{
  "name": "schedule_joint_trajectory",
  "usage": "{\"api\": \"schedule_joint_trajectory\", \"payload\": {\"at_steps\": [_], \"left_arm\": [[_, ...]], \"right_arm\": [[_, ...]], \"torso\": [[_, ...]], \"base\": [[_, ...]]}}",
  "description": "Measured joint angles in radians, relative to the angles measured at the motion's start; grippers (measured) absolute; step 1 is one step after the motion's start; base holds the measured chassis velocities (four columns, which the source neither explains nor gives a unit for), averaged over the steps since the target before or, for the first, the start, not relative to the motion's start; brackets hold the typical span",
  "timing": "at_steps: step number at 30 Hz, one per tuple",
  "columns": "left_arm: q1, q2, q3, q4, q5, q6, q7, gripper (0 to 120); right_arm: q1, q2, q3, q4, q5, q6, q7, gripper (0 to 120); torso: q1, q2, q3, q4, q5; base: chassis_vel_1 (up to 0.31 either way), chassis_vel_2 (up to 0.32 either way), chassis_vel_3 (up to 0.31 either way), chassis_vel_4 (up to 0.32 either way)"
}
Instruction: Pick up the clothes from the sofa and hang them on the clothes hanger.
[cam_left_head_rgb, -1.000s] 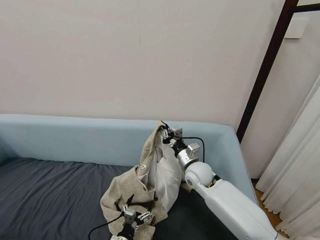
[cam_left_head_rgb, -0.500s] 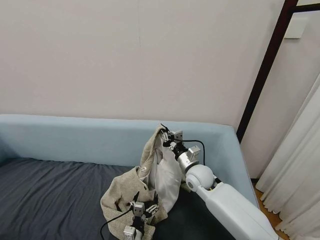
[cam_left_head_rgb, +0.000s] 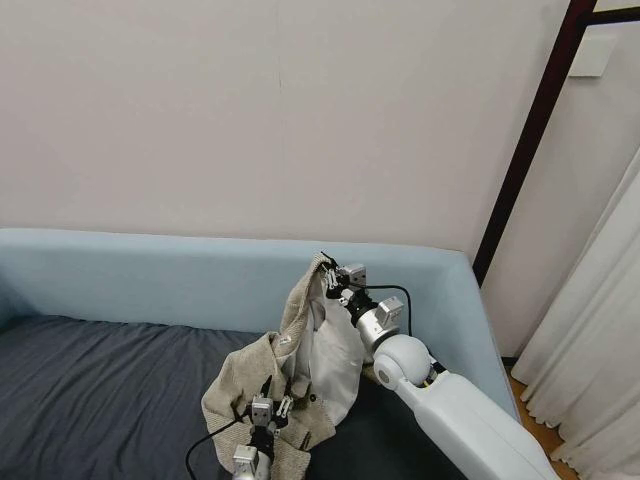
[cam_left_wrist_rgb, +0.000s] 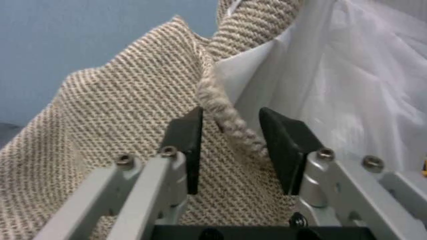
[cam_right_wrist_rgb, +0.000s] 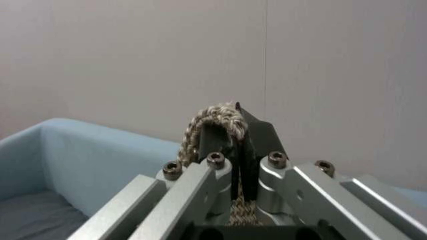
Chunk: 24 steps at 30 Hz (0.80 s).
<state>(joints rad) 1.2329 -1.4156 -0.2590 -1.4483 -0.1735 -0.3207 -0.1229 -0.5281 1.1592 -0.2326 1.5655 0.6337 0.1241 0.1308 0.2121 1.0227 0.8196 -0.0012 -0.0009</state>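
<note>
Looking down at a pale blue sofa (cam_left_head_rgb: 130, 280) with a dark grey seat, we see a beige knit garment (cam_left_head_rgb: 245, 385) with a white lining (cam_left_head_rgb: 335, 360), partly lifted off the seat. Our right gripper (cam_left_head_rgb: 328, 272) is raised in front of the sofa's backrest, just below its top edge and toward the sofa's right end. Its jaws are clenched on a thick corded edge of the garment. In the right wrist view the knit cord bunches up over the pinched tips, with the sofa's backrest and a plain pale wall (cam_left_head_rgb: 250, 120) behind.

From that grip the garment hangs down in a tall peak, its lining facing the right arm. Its lower folds spread in a heap on the sofa's seat.

Our left gripper (cam_left_head_rgb: 266, 406) sits low over the sofa's seat, at the front of that heap, pointing toward the backrest. Its jaws are closing but still stand apart. In the left wrist view a braided knit hem (cam_left_wrist_rgb: 223, 117) runs between the two dark pads (cam_left_wrist_rgb: 187, 140); we cannot tell whether either pad touches it. Beige weave lies to one side of the hem and white lining to the other, with the blue of the sofa's backrest beyond.
</note>
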Motion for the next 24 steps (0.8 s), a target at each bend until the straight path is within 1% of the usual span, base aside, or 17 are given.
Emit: {"api": "schedule_joint_trajectory", "payload": {"at_steps": [1,3,5,7,8,10,15,18,19,20,21,22,24], "left_arm": [[0.000,0.000,0.000,0.000,0.000,0.000,0.000,31],[0.006,0.007,-0.008,-0.008,-0.006,-0.003,0.001,21],[0.009,0.012,-0.015,-0.010,-0.009,-0.007,0.002,15],[0.012,0.015,-0.024,-0.013,-0.011,-0.014,0.002,5],[0.012,0.015,-0.024,-0.013,-0.011,-0.014,0.002,5],[0.017,0.017,-0.030,-0.019,-0.015,-0.020,0.004,0],[0.030,0.027,-0.045,-0.062,-0.051,-0.060,0.015,0],[0.041,0.066,-0.069,-0.151,-0.113,-0.085,0.033,0],[0.041,0.066,-0.069,-0.151,-0.113,-0.085,0.033,0],[0.043,0.089,-0.080,-0.197,-0.141,-0.086,0.038,0],[0.042,0.123,-0.096,-0.265,-0.180,-0.087,0.046,0],[0.041,0.142,-0.104,-0.298,-0.199,-0.087,0.049,0],[0.031,0.230,-0.137,-0.420,-0.272,-0.078,0.056,0]], "right_arm": [[0.000,0.000,0.000,0.000,0.000,0.000,0.000,0],[-0.003,0.000,0.001,-0.002,0.000,0.000,0.000,0],[-0.005,0.001,0.002,-0.002,-0.001,0.000,0.001,0],[-0.008,0.001,0.003,0.000,-0.001,0.000,0.002,0],[-0.008,0.001,0.003,0.000,-0.001,0.000,0.002,0],[-0.011,0.000,0.004,0.001,-0.002,0.000,0.003,0],[-0.015,-0.008,0.013,0.008,0.001,0.005,0.008,0],[-0.012,-0.024,0.031,0.035,0.025,0.008,0.022,0],[-0.012,-0.024,0.031,0.035,0.025,0.008,0.022,0],[-0.009,-0.033,0.040,0.048,0.035,0.008,0.027,0],[-0.005,-0.049,0.051,0.067,0.047,0.005,0.032,0],[-0.003,-0.060,0.059,0.081,0.055,0.002,0.034,0],[-0.002,-0.101,0.090,0.119,0.070,-0.008,0.047,0]], "torso": [[0.000,0.000,0.000,0.0000,0.0000],[0.000,0.000,0.000,0.0000,0.0000],[0.000,0.000,0.000,0.0000,0.0000],[0.000,0.000,0.000,0.0000,-0.0001],[0.000,0.000,0.000,0.0000,-0.0001],[0.000,0.000,0.000,0.0000,0.0000],[0.000,0.000,0.000,0.0000,-0.0001],[0.000,0.000,0.000,0.0001,-0.0002],[0.000,0.000,0.000,0.0001,-0.0002],[0.000,0.000,0.000,0.0001,-0.0003],[0.000,0.000,0.000,0.0002,-0.0003],[0.000,0.000,0.000,0.0001,-0.0001],[0.000,0.000,0.000,0.0000,-0.0002]], "base": [[0.000,0.000,0.000,0.000],[0.000,0.000,0.000,0.000],[0.000,0.000,0.000,0.000],[0.000,0.000,0.000,0.000],[0.000,0.000,0.000,0.000],[0.000,0.000,0.000,0.000],[0.000,0.000,0.000,0.000],[0.000,0.000,0.000,0.000],[0.000,0.000,0.000,0.000],[0.000,0.000,0.000,0.000],[0.000,0.000,0.000,0.000],[0.000,0.000,0.000,0.000],[0.000,0.000,0.000,0.000]]}}
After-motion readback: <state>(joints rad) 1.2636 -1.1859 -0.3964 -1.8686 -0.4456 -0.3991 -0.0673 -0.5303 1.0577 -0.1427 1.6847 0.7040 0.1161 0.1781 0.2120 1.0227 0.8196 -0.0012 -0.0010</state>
